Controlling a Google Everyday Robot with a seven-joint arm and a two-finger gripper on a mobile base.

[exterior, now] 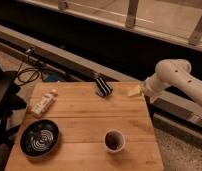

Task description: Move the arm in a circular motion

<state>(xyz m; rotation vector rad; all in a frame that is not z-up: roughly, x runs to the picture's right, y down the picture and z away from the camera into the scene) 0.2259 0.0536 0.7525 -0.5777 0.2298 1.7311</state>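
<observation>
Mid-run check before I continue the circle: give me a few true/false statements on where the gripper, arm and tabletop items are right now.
1. The gripper is at the far edge of the wooden table. True.
2. The cup stands inside the dark bowl. False: it stands on bare wood, apart from the bowl and to its right in the view.
3. The bottle lies on its side near the table's left edge in the view. True.
4. The gripper is on the bottle. False: the two are well apart.
5. The arm reaches in from the left of the view. False: it comes in from the right.
</observation>
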